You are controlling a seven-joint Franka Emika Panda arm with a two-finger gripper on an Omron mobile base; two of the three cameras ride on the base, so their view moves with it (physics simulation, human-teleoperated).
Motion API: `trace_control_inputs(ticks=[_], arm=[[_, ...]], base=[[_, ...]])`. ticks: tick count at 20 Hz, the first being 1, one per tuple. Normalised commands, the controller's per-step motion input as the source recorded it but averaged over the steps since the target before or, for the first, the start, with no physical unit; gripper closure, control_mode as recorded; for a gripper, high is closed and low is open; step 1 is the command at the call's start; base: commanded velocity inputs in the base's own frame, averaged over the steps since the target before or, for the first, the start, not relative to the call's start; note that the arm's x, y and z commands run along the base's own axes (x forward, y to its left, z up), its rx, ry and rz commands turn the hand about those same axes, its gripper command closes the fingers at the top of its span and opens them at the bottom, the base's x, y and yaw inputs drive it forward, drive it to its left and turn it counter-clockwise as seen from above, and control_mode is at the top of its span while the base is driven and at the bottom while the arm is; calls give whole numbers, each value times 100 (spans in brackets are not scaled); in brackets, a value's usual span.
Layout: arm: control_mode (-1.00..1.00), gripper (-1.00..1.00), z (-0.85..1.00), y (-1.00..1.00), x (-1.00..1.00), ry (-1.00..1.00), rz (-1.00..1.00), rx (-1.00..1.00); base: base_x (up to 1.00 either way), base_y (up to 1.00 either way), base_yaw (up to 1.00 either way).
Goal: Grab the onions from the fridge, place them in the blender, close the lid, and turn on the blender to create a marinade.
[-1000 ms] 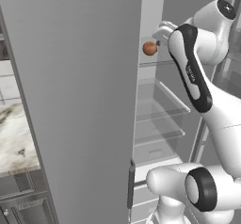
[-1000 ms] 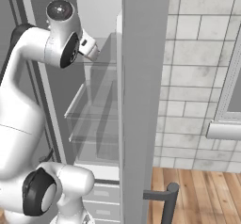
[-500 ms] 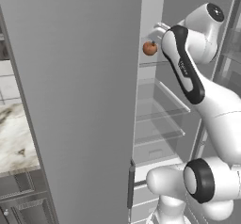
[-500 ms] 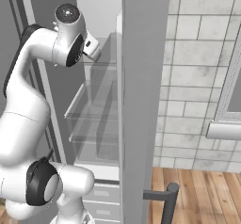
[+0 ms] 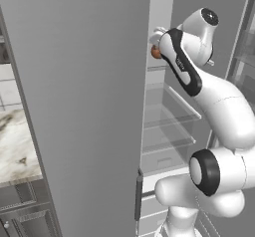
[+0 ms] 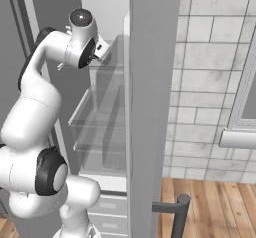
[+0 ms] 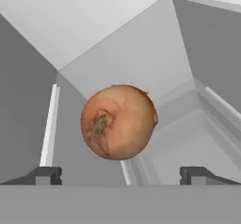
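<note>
Tall plain grey fridge with its door open, small round reddish-brown onion on an upper pale shelf, white arm's two-finger gripper spread wide just before the onion, not touching it

You see the fridge shelf carrying one onion, just ahead, between the fingertips.

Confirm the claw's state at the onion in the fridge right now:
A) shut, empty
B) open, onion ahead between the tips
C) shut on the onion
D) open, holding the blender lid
B: in the hand view the claw has its tips wide apart, with the onion ahead between them, not gripped.
</note>
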Motion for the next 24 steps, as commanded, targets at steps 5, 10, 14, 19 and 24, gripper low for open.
trace_control_inputs(ticks=[5,10,14,19,24], arm=[[-100,-100,-13,0,49,4,0,0],[-100,-100,-11,1,44,2,0,0],[-100,-100,-9,2,37,1,0,0],[-100,100,-31,16,11,7,0,0],[-100,100,-17,11,1,2,0,0]], base=[[0,0,0],[0,0,0],[0,0,0],[0,0,0],[0,0,0]])
